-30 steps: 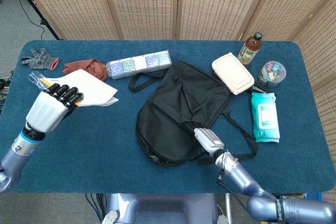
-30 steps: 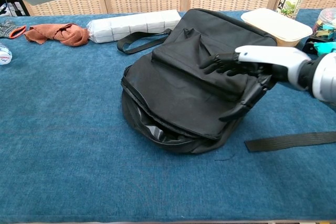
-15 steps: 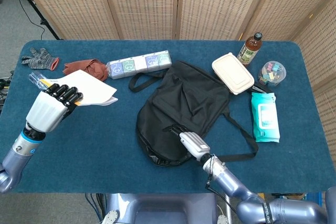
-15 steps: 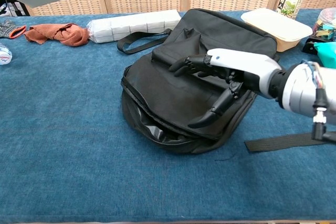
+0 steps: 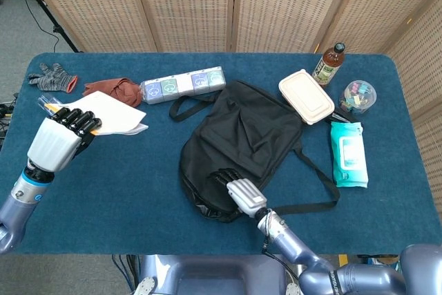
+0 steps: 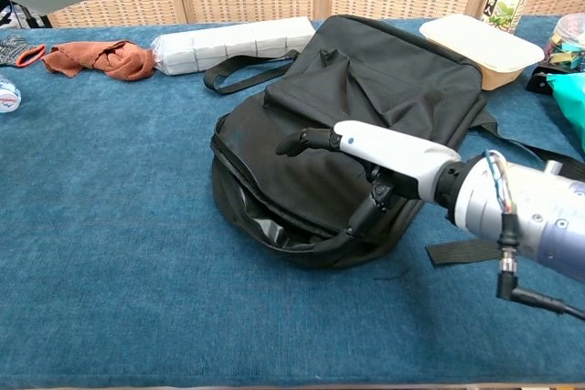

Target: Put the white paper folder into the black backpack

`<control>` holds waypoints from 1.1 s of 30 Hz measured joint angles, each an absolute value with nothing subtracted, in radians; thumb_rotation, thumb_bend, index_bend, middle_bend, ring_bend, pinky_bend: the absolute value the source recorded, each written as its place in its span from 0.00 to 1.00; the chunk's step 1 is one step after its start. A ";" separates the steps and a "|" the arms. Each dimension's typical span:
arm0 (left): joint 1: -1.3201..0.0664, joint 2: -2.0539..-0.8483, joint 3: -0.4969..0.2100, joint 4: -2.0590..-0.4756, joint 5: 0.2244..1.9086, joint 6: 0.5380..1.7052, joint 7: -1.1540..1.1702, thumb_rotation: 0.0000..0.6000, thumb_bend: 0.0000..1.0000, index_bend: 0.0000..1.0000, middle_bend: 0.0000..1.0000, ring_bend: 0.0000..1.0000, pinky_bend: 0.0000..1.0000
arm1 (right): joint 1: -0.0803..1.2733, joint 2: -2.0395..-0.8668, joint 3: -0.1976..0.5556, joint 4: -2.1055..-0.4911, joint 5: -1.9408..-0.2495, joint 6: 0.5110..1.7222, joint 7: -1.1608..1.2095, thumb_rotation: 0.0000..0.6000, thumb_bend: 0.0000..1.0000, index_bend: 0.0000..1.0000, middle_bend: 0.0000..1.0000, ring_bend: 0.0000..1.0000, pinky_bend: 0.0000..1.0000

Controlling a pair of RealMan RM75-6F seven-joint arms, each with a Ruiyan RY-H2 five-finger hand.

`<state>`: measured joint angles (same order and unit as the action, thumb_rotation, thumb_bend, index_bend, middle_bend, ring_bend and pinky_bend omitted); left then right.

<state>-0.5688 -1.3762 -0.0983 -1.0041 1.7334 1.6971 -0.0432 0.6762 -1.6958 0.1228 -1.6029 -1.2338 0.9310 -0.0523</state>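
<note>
Nearest, the right hand (image 6: 366, 154) lies on the front flap of the black backpack (image 5: 242, 143) by its open zip, fingers spread and gripping nothing. Further back and well left, the left hand (image 5: 61, 139) holds the white paper folder (image 5: 107, 112) above the table (image 5: 124, 184).

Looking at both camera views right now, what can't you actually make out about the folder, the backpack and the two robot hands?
- White paper folder: cut off by the top-left edge in chest view; the left robot hand covers its near end in head view.
- Black backpack interior: dark in both views; how far the zip gapes is unclear.
- Right robot hand: whether its fingers hook the flap or only rest on it, unclear.
- Bottle label: too small.
</note>
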 measured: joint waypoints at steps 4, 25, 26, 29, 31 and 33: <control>-0.566 -1.381 -0.100 -0.989 1.731 1.699 -0.057 1.00 0.50 0.75 0.61 0.56 0.66 | 0.678 -1.718 0.124 -1.575 -1.230 0.933 -0.064 1.00 0.00 0.15 0.13 0.00 0.00; -0.556 -1.381 -0.108 -0.962 1.723 1.710 -0.092 1.00 0.50 0.75 0.61 0.56 0.66 | 0.688 -1.742 0.160 -1.545 -1.160 0.918 -0.095 1.00 0.00 0.27 0.28 0.12 0.01; -0.556 -1.380 -0.109 -0.961 1.723 1.711 -0.092 1.00 0.50 0.75 0.61 0.56 0.66 | 0.688 -1.749 0.161 -1.539 -1.158 0.922 -0.100 1.00 0.00 0.28 0.30 0.14 0.02; -0.555 -1.377 -0.110 -0.961 1.722 1.712 -0.093 1.00 0.50 0.75 0.61 0.56 0.66 | 0.688 -1.753 0.166 -1.537 -1.146 0.924 -0.103 1.00 0.03 0.32 0.35 0.19 0.05; -0.555 -1.375 -0.111 -0.961 1.722 1.713 -0.093 1.00 0.50 0.75 0.61 0.56 0.66 | 0.688 -1.751 0.171 -1.540 -1.141 0.923 -0.103 1.00 0.14 0.34 0.38 0.22 0.10; -0.554 -1.375 -0.110 -0.959 1.722 1.713 -0.095 1.00 0.50 0.75 0.61 0.56 0.66 | 0.687 -1.747 0.176 -1.548 -1.135 0.923 -0.099 1.00 0.29 0.39 0.42 0.27 0.17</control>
